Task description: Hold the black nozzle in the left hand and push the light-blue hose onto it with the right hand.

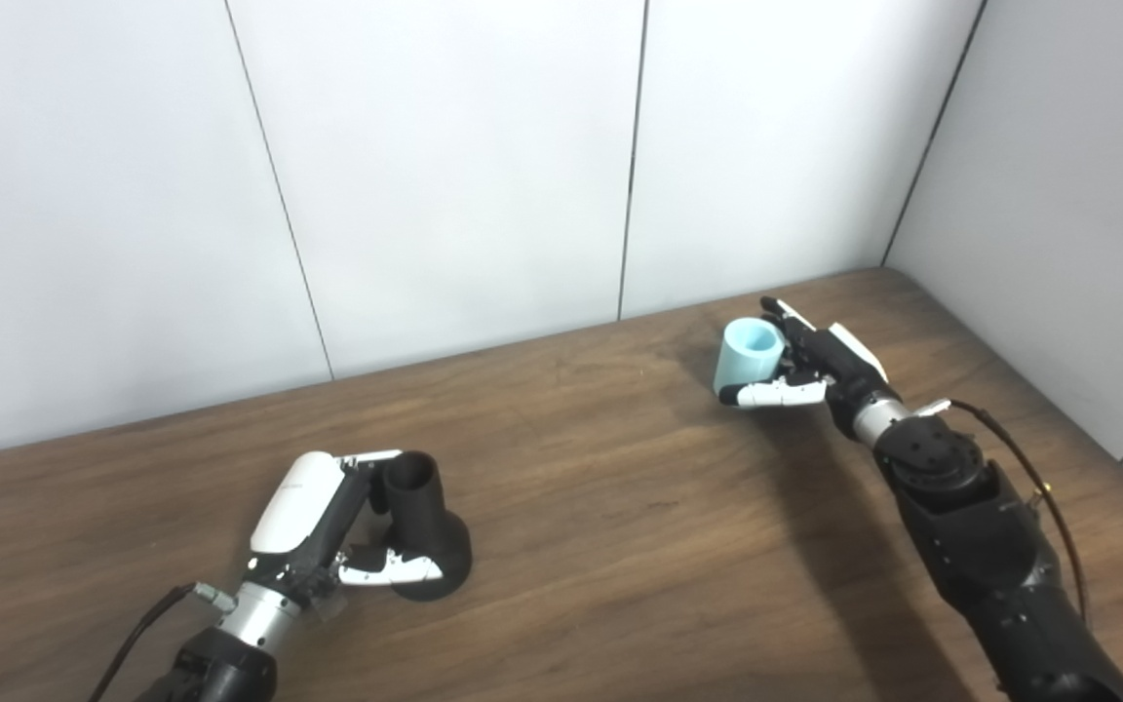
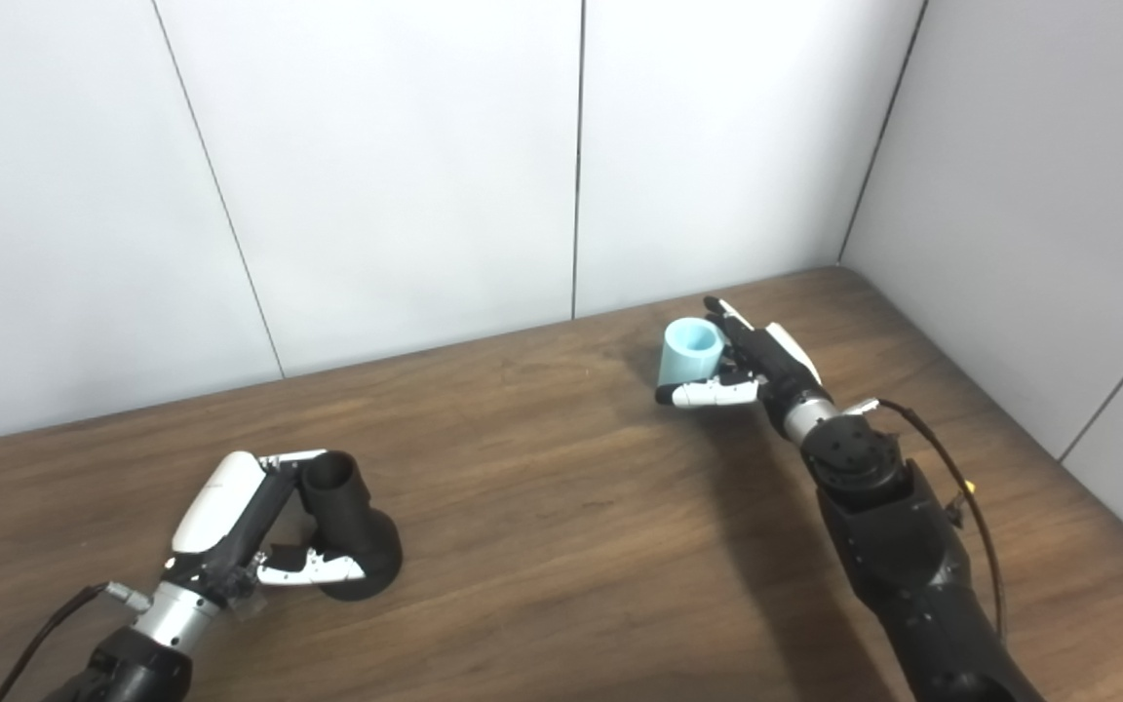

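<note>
The black nozzle stands upright on its flared base at the near left of the wooden table. My left hand wraps it from the left, fingers against the neck near the rim and thumb across the front of the base. The light-blue hose, a short open tube, stands upright at the far right. My right hand is open around it from the right, with fingers behind it and the thumb along its lower front. Both hands are also seen in the right eye view: left hand, right hand.
White wall panels close the table's far edge, and a grey side wall closes its right edge, forming a corner just behind the hose. Bare wood lies between the two hands.
</note>
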`<state>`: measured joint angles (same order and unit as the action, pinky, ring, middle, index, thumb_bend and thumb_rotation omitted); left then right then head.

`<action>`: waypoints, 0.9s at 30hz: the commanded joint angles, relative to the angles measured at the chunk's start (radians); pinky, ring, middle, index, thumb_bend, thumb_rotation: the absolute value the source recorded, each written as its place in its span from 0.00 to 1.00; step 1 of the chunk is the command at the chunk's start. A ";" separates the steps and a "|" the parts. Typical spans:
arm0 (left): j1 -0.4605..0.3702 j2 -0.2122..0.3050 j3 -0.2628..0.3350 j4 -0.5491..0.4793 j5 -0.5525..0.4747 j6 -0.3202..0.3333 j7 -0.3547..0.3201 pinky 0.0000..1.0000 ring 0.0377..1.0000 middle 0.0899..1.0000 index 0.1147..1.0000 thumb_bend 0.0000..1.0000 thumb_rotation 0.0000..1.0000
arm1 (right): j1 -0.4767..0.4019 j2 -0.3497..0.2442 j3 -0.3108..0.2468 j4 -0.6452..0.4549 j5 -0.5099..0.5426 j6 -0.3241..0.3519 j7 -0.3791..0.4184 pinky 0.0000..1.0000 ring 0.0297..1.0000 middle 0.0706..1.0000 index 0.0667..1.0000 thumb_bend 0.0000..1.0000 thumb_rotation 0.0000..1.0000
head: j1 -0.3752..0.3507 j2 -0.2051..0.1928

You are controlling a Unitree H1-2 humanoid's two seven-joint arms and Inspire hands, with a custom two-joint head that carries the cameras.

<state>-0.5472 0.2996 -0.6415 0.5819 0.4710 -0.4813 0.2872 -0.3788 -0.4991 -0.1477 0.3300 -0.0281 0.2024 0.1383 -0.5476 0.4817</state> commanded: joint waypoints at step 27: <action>0.156 0.071 -0.008 0.029 0.013 0.012 -0.060 0.39 0.40 0.43 0.42 0.50 0.00 | -0.058 0.054 0.076 0.142 -0.229 -0.155 -0.320 0.36 0.39 0.47 0.47 0.52 0.00 | 0.031 0.041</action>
<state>-0.5212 0.3265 -0.6180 0.5428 0.4544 -0.4814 0.2607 -0.4298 -0.4328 -0.0721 0.4677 -0.2480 0.0631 -0.1760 -0.5154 0.5216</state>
